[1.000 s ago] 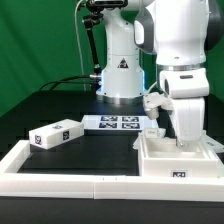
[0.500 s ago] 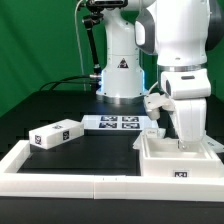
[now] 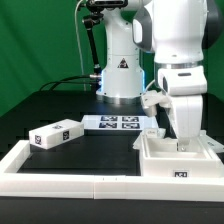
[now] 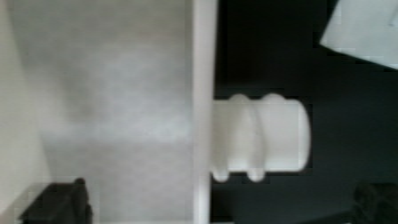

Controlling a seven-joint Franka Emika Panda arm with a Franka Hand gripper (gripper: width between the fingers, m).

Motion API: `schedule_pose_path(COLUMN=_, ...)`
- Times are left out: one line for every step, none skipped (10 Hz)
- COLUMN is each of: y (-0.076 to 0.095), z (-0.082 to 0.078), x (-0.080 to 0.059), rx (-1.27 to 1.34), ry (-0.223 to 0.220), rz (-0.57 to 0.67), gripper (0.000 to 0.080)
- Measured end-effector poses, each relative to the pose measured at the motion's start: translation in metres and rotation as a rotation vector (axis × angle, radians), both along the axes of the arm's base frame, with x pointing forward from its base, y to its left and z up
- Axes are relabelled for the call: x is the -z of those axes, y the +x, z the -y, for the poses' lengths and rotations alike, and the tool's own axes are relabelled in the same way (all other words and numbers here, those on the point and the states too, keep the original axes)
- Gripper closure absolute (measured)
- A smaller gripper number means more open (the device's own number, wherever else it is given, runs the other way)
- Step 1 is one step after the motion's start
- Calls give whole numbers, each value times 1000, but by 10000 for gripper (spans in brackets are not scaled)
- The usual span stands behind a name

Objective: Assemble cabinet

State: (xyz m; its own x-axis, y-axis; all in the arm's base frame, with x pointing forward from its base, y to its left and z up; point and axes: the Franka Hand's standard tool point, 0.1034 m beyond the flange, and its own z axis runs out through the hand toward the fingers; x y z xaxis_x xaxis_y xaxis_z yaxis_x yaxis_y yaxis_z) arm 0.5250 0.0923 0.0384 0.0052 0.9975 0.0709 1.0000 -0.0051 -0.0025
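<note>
The cabinet [image 3: 176, 163], an open white box with a tag on its front, stands at the exterior view's right, against the border rail. My gripper [image 3: 182, 141] hangs straight down over its far wall, fingertips low by the rim. In the wrist view a broad white panel [image 4: 111, 110] of the cabinet fills one side, and a ribbed white knob [image 4: 263, 138] sticks out from its edge. The gripper [image 4: 217, 205] is open. Its dark fingertips [image 4: 59, 203] stand far apart at the picture's corners, with the panel edge between them. They touch nothing that I can see.
A smaller white tagged block [image 3: 55, 135] lies at the exterior view's left. The marker board [image 3: 115, 123] lies in the middle, in front of the robot base. Low white border rails [image 3: 60, 182] run along the front. A white corner [image 4: 365, 25] shows in the wrist view.
The hand has shifted very slightly above the cabinet. The cabinet has shifted slightly right; the block and the marker board have not moved.
</note>
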Motion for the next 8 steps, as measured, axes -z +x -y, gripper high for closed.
schedule_pose_path(y=-2, z=1, x=-8, rx=0, ry=-5, rz=6, gripper=38)
schedule_pose_path(y=-6, z=-1, x=-19, rx=3, ry=-11, rz=14, gripper=6)
schedule_pose_path(y=-14, z=-3, x=-27, rx=-7, ry=-16, rz=19, gripper=1)
schedule_pose_path(y=-23, z=-7, x=-32, rx=-25, ry=-18, rz=22, gripper=1)
schedule_pose_path(y=-33, z=-11, x=-32, rx=-71, ry=-17, rz=23, gripper=2)
schedule_pose_path(y=-38, z=-16, x=-29, rx=-115, ry=-10, rz=34, gripper=2)
schedule_pose_path(y=-45, z=-23, x=-26, rx=-126, ry=-5, rz=36, gripper=2)
schedule_pose_path(y=-50, z=-29, x=-24, rx=-140, ry=-7, rz=28, gripper=2)
